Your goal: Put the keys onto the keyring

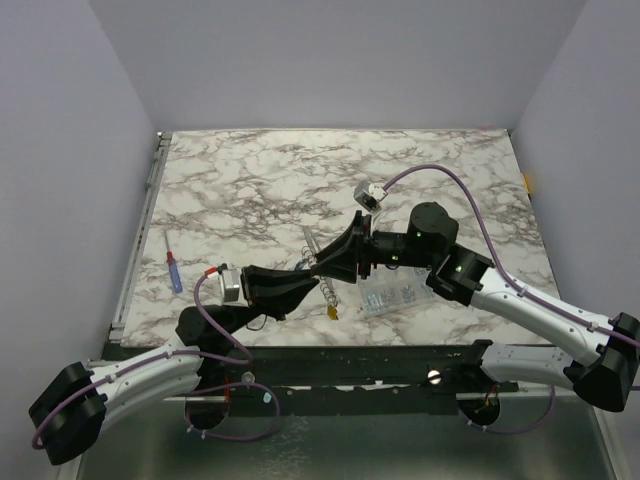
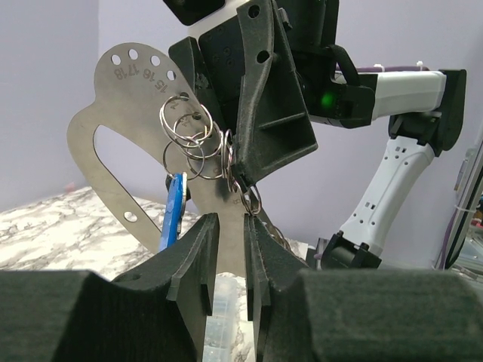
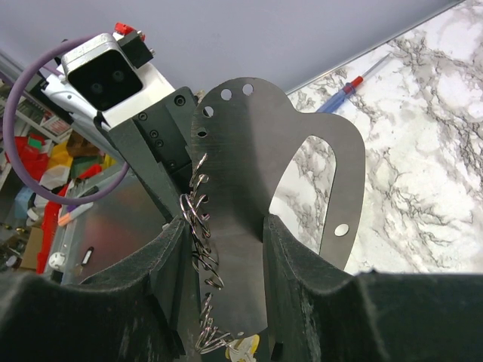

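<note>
**Keyring aloft, two keys in sight**

I see the keyring [image 2: 189, 136] as a bunch of thin silver wire loops threaded through a flat steel plate [image 2: 113, 128] that stands on edge. The blue key [image 2: 175, 211] hangs straight down from those loops. The yellow key [image 1: 331, 311] sits low, beneath a dangling chain [image 3: 198, 226]; whether it touches the table I cannot tell.

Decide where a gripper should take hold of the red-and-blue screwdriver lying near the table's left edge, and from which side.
Likely best: grip the red-and-blue screwdriver across its handle, mid-length, coming straight down. It lies flat on the table, nothing close beside it, so its narrow width suits the jaws. Only the right gripper clamps the metal plate.
</note>
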Robot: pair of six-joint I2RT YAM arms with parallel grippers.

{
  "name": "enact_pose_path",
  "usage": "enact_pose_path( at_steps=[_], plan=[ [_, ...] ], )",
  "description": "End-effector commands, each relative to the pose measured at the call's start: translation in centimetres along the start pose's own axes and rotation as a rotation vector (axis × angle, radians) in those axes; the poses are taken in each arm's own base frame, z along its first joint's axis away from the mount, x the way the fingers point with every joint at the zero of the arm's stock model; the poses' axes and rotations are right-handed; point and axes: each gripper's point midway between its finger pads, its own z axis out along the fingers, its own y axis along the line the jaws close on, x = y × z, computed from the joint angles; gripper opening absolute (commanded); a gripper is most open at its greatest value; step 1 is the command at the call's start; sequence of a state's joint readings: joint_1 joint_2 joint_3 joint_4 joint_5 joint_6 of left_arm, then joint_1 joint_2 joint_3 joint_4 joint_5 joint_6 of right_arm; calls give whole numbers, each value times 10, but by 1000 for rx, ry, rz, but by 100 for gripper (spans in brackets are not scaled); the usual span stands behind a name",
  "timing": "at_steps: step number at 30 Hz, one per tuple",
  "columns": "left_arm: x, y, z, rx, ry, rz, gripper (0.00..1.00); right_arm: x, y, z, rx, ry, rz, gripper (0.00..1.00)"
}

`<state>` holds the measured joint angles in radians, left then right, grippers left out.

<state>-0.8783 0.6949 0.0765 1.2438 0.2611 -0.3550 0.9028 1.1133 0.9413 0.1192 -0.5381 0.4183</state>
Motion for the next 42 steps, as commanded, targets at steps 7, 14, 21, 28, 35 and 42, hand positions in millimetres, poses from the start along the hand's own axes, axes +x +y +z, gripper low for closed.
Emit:
enact_pose_path(
  at_steps=[7, 14, 21, 28, 35, 42],
  plan=[
    [-36, -6, 8, 13, -120, 0, 33, 1, 2, 4, -33, 8, -23, 18],
    [-42, -12, 3, 28, -145, -27, 32, 1, 0, 4, -24, 8, -25, 18],
    [-43, -17, -1, 45, -149, -55, 31, -2, 2, 4, -28, 2, -30, 18],
    [-34, -11, 4, 22, -117, -59, 28, -5, 6, 4, -45, -4, -30, 18],
    [-28, -8, 4, 10, -99, -77, 27, -11, 8, 2, -42, -25, -41, 18],
    [-22, -4, 0, -16, -88, -111, 30, -21, 7, -2, -10, -65, -61, 18]
  ],
)
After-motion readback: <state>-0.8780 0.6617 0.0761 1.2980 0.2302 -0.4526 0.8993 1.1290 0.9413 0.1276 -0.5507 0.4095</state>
